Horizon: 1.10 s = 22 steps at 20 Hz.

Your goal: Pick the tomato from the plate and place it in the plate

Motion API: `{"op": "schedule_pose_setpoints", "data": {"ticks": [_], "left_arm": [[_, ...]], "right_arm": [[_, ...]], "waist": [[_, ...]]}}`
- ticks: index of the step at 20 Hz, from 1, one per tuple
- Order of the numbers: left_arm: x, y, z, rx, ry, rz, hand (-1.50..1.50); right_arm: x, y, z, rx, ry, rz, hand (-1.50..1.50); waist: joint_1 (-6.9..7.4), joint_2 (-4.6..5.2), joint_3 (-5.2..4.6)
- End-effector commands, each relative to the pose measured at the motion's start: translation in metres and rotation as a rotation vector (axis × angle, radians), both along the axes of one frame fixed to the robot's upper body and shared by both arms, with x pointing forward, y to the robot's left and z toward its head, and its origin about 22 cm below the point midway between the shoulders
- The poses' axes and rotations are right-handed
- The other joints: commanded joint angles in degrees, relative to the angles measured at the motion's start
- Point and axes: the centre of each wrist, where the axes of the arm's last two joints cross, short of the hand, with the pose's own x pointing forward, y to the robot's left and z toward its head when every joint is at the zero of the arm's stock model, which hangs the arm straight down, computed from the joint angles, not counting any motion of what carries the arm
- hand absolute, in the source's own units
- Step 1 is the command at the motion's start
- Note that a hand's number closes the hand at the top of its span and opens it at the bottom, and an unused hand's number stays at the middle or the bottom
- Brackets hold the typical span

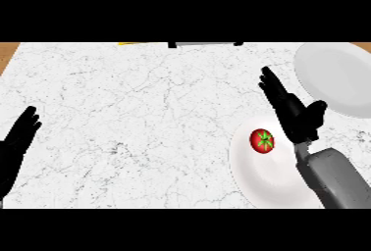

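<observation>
No readable text, label or number anywhere; the dim objects at the counter's far edge seem unmarked

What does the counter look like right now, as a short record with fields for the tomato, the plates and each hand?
tomato: red, lying on the near white plate
far plate: white, at the counter's right rear, nothing on it
right hand: open, fingers straight, just right of the tomato, not touching it
left hand: open, resting at the left edge
counter: white marble
task state: tomato not yet picked
</observation>
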Motion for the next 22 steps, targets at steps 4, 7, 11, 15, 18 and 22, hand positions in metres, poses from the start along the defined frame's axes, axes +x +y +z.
{"op": "schedule_pose_setpoints", "data": {"ticks": [4,7,11,15,18,22], "left_arm": [[-0.003,-0.048,-0.044,-0.187,0.182,-0.012,0.0],[-0.004,-0.058,-0.056,-0.265,0.217,-0.023,0.0],[0.006,-0.109,-0.063,-0.366,0.266,-0.09,0.0],[0.01,-0.12,-0.069,-0.364,0.268,-0.067,0.0],[0.014,-0.12,-0.062,-0.365,0.29,-0.08,0.0],[0.012,-0.129,-0.075,-0.367,0.281,-0.083,0.0]], "right_arm": [[0.034,-0.061,0.085,0.106,-0.287,0.155,1.5],[0.029,-0.102,0.127,-0.497,-0.397,0.102,1.5],[0.038,-0.142,0.048,-0.041,-0.452,-0.191,-1.5],[0.03,-0.169,0.023,0.087,-0.511,-0.074,-1.5],[0.018,-0.211,0.023,-0.001,-0.488,-0.028,-1.5],[0.022,-0.217,0.061,-0.225,-0.437,0.103,-1.5]], "waist": [[2.11,-1.51,-0.38],[0.29,-1.41,-1.89],[3.44,-0.98,-0.28],[3.27,-1.52,-0.41],[3.37,-1.57,-0.41],[3.04,-1.73,-0.53]]}}
